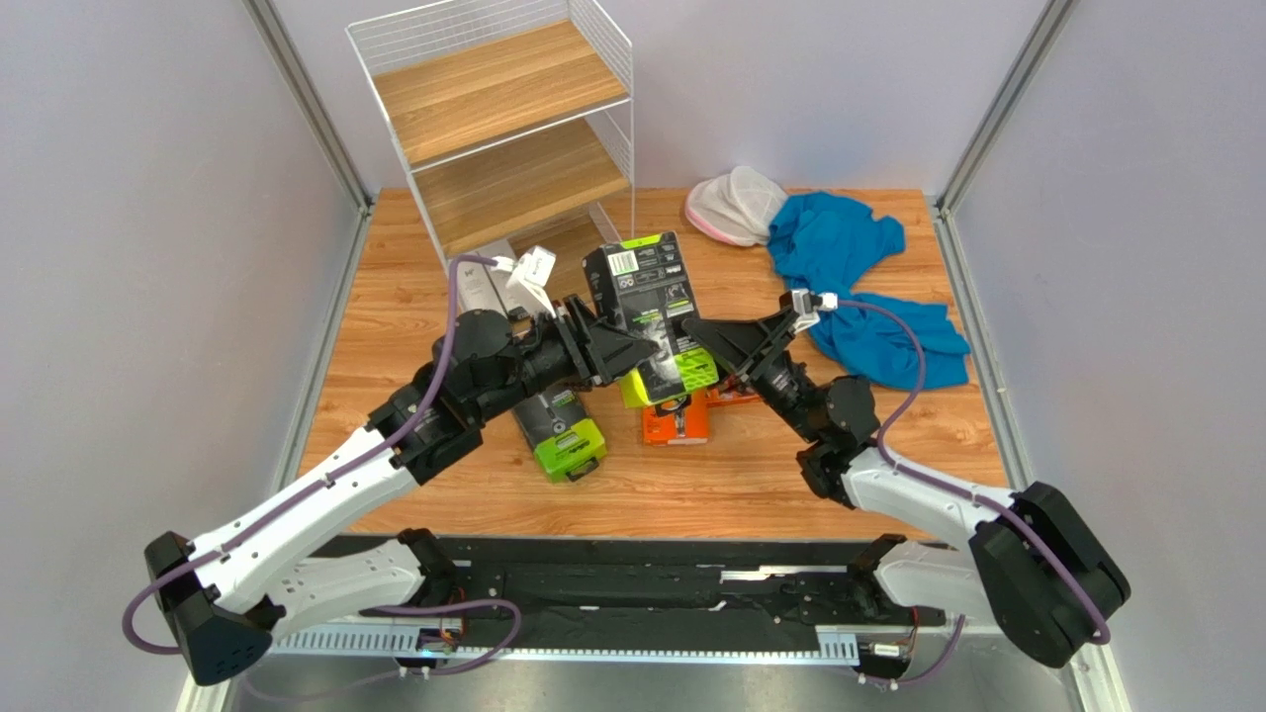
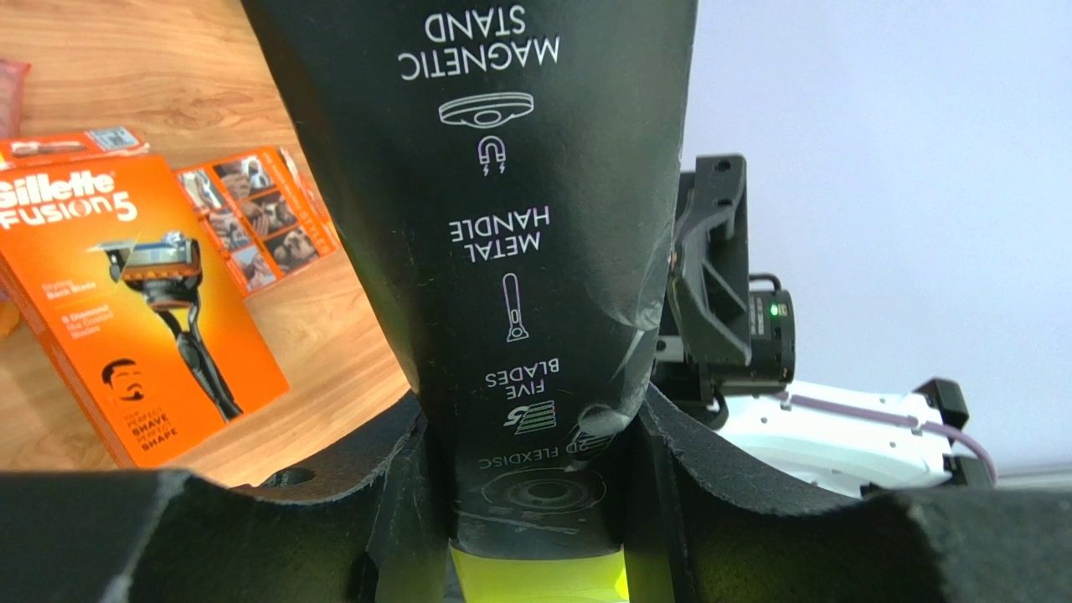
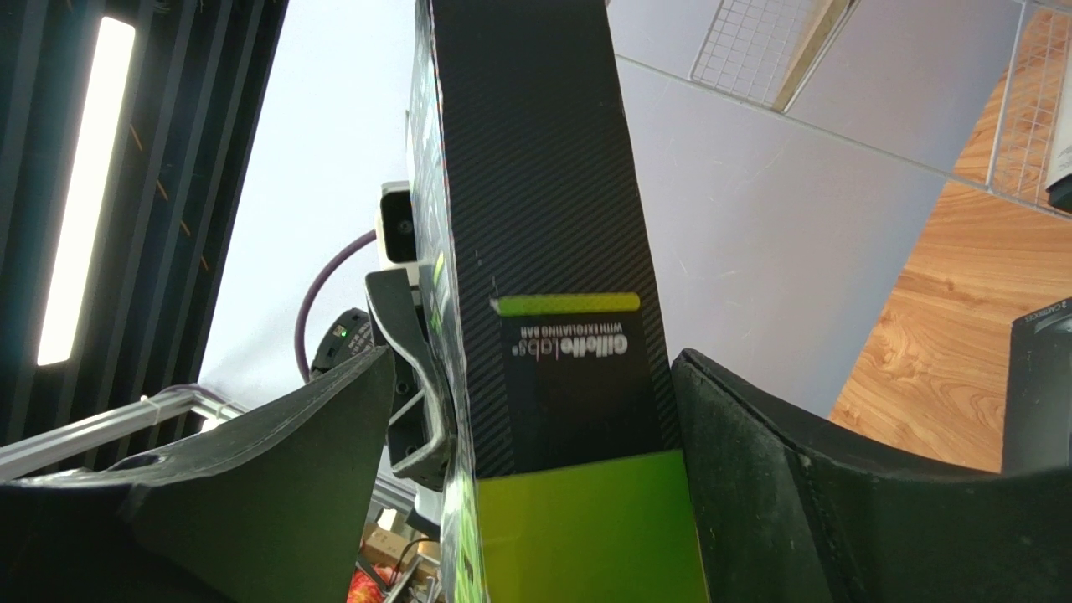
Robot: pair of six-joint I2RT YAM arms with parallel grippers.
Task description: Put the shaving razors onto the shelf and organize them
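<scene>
A black razor pack with a lime-green end (image 1: pixel 651 304) stands upright above the table's middle. My left gripper (image 1: pixel 632 349) is shut on its lower part; in the left wrist view both fingers press the pack (image 2: pixel 529 189) at my gripper (image 2: pixel 535 503). My right gripper (image 1: pixel 716 344) flanks the same pack (image 3: pixel 541 189) from the right, and its jaws (image 3: pixel 529 421) stand open with a gap on one side. A second black and lime pack (image 1: pixel 562 430) lies on the table. Orange razor boxes (image 1: pixel 676 423) lie under the held pack, with one Fusion5 box (image 2: pixel 139 314) face up. The shelf (image 1: pixel 505 119) stands at the back left.
Two slim grey-white boxes (image 1: pixel 520 282) stand in front of the shelf. A blue cloth (image 1: pixel 862 282) and a white cloth (image 1: pixel 736 205) lie at the back right. Grey walls close in both sides.
</scene>
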